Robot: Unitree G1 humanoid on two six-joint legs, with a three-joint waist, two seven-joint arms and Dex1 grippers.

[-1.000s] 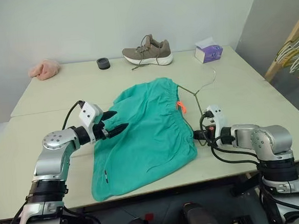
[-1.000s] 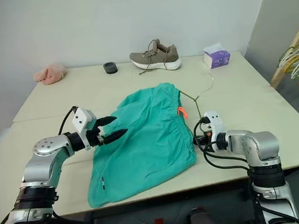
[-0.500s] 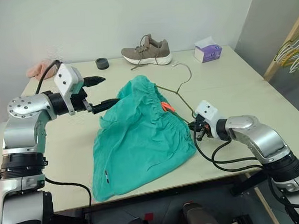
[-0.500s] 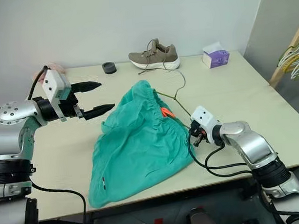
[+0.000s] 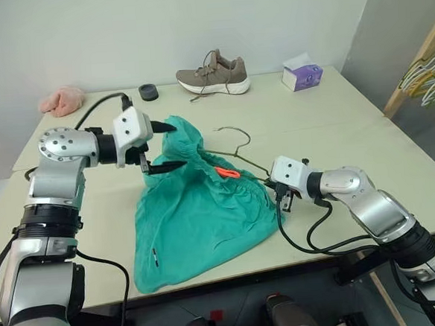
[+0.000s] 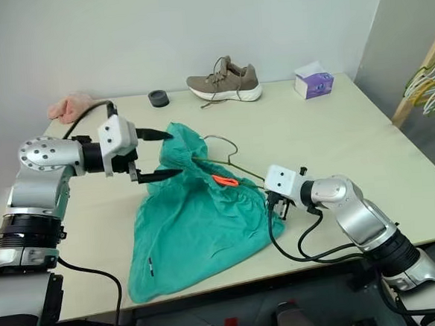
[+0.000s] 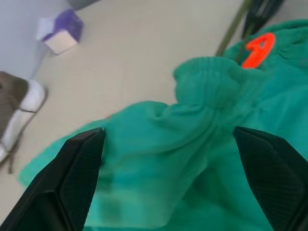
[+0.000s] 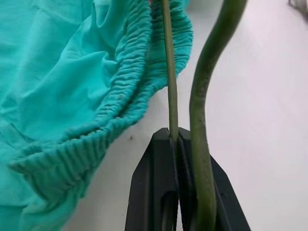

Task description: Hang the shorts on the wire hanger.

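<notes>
1. two grippers work at the shorts, which we take as our landmark: the teal-green cloth lies on the pale table, its far waistband end lifted off the surface and its lower legs flat toward the near edge.
2. our left gripper is at the raised far-left end of the shorts, its black fingers spread wide with the bunched waistband between them; we cannot tell whether they touch the cloth.
3. our right gripper sits just beside the right edge of the shorts, pressed together on the wire hanger; in the right wrist view the thin green wire runs straight into the pinched fingertips.
4. the hanger's wire runs from that grip across the top of the shorts, beside the orange tag, and its hook curves up just beyond the waistband.
5. beyond the shorts stand a tan sneaker, a small black ring, a pink cloth and a purple tissue box.
</notes>
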